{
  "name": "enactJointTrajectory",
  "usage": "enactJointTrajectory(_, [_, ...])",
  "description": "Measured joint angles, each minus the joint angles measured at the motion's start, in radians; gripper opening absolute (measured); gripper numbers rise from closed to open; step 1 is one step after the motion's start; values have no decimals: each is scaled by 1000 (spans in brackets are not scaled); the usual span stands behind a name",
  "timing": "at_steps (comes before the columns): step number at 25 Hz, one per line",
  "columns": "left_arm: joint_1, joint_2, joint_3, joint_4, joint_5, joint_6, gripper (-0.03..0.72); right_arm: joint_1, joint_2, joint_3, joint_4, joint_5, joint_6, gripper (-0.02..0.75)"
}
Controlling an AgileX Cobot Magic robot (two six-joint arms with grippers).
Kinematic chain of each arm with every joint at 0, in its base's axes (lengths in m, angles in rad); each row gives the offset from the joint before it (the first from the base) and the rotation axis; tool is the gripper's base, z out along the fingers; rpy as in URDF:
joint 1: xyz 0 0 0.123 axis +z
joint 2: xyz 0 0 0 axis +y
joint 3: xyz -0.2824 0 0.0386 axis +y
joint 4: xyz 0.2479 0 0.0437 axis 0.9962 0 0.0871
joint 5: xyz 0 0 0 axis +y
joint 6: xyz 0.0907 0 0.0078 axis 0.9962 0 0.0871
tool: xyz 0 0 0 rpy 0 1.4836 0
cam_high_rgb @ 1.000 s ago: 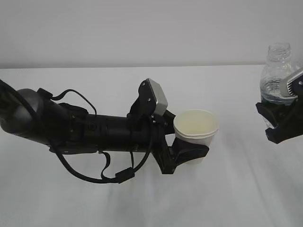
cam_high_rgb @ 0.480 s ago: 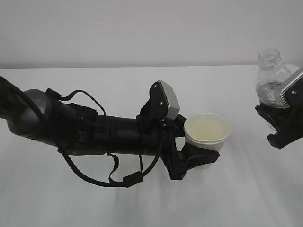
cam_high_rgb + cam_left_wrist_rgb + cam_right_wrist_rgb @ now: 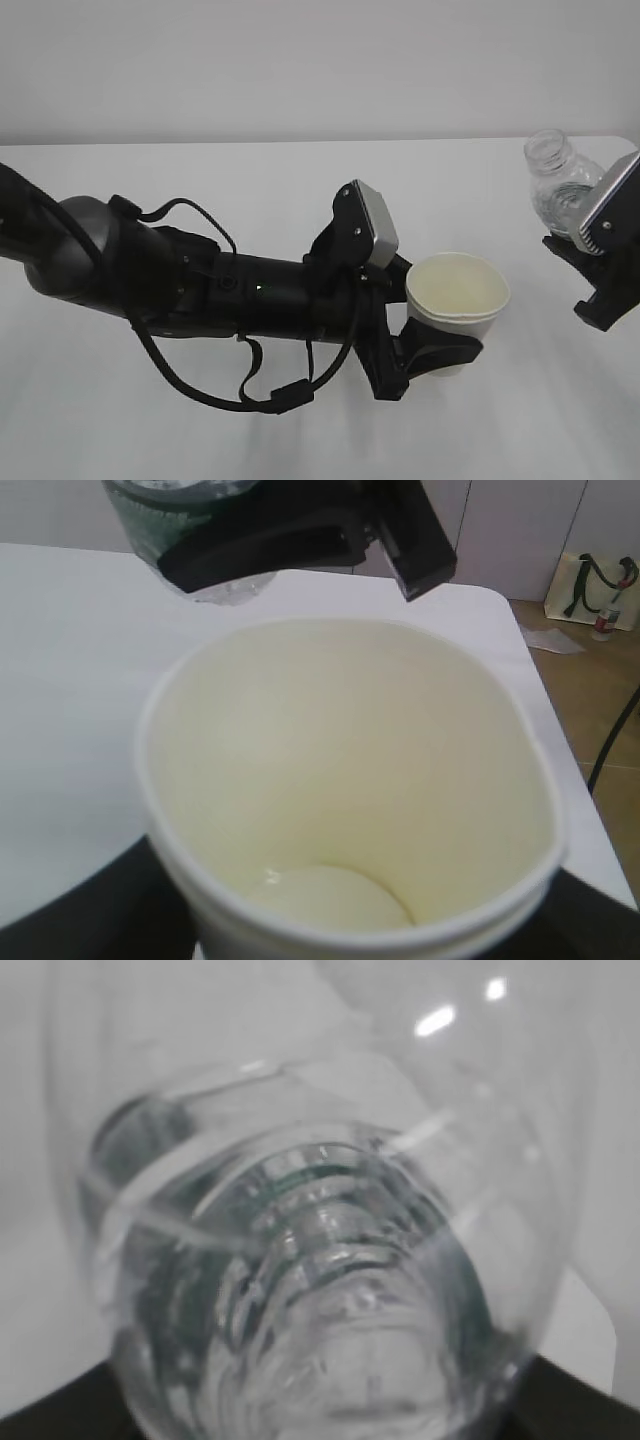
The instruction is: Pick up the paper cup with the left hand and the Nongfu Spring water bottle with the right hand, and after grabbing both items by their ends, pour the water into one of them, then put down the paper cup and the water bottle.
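The white paper cup [image 3: 458, 293] hangs upright above the table, my left gripper [image 3: 437, 348] shut on its lower half. From the left wrist, the cup [image 3: 350, 770] fills the view, cream inside, with a small glint at its bottom. At the far right the clear Nongfu Spring water bottle [image 3: 553, 182] leans with its open neck toward the cup, a gap between them. My right gripper [image 3: 598, 272] is shut on its lower body, which the grey module hides. Water shows inside the bottle [image 3: 320, 1260] from the right wrist. No stream is visible.
The white table [image 3: 300, 170] runs under both arms to a pale wall behind. Seen from the left wrist, the table's right edge [image 3: 545, 680] drops to a brown floor holding a bag [image 3: 590, 580]. Loose black cables [image 3: 250, 390] hang under the left arm.
My left arm has carried the cup rightward and nearer the camera. The bottle has tipped left toward the cup, its neck lower and further left than before.
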Motion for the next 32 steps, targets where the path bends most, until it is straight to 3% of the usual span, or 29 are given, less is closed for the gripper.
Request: enactJointTrajectory(32, [0,0,0,-20,0,-42,505,0,0,0,-5,-27,-324,424])
